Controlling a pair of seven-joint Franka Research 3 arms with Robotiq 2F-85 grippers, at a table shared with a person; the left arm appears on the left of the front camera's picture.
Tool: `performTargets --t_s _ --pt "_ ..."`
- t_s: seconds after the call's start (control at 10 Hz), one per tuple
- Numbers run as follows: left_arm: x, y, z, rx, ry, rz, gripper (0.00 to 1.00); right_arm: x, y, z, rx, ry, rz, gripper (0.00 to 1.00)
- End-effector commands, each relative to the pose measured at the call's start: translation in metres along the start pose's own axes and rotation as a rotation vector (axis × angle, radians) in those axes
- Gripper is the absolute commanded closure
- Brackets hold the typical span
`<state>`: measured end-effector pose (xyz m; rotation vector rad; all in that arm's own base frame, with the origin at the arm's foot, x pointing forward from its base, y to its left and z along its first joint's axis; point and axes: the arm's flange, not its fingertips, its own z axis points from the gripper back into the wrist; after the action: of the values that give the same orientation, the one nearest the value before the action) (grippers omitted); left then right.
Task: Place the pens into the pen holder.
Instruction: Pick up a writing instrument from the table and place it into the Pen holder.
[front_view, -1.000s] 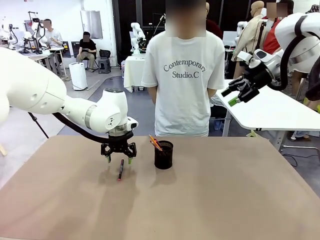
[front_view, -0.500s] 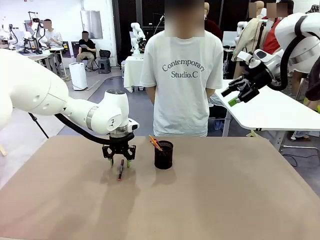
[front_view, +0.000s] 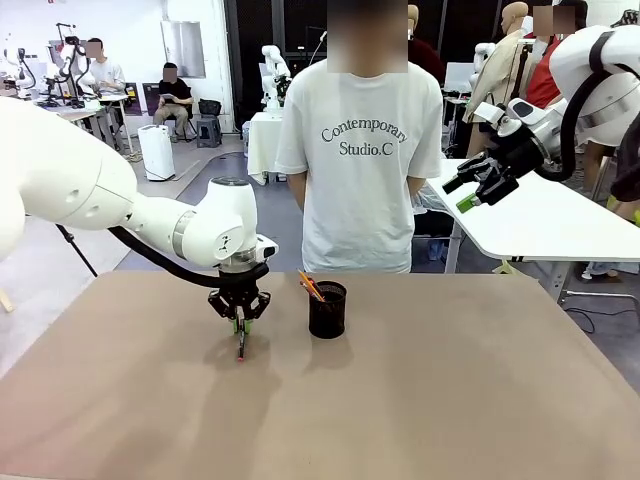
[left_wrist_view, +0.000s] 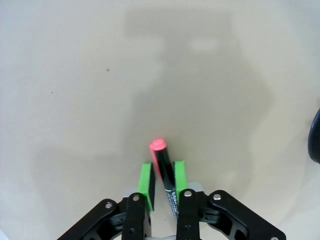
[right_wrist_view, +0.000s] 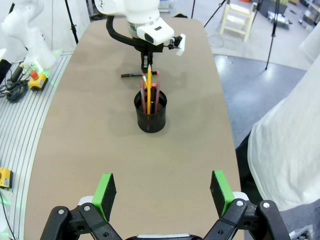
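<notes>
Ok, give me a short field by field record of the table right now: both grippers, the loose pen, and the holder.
left gripper: down at the table, green pads either side of the pen
pen on table: dark barrel, pinkish-red end, lying flat between the pads
right gripper: open, raised off to the side, nothing in it
pen holder: black mesh cup, upright
in holder: orange-yellow pencil and reddish pens

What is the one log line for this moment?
left gripper: closing on table pen | right gripper: open, raised | pen holder: holds pens
</notes>
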<state>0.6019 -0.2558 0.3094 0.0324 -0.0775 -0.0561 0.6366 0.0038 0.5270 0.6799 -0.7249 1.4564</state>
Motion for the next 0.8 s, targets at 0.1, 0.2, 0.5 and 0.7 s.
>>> performTargets --t_s 0.1,0.2,0.5,0.7 --pt "0.002 0.004 -0.001 0.007 0.007 0.022 1.00 0.001 0.002 0.000 0.006 -0.001 0.006 0.00" --pt "0.002 0.007 0.001 0.004 0.008 0.010 1.00 0.001 0.002 0.000 0.006 -0.001 0.006 0.00" --pt "0.000 0.013 0.042 -0.097 -0.009 -0.082 1.00 0.001 0.002 0.000 0.006 -0.001 0.006 0.00" --pt "-0.003 0.020 0.081 -0.318 -0.058 -0.190 1.00 0.001 0.002 0.000 0.006 -0.001 0.006 0.00"
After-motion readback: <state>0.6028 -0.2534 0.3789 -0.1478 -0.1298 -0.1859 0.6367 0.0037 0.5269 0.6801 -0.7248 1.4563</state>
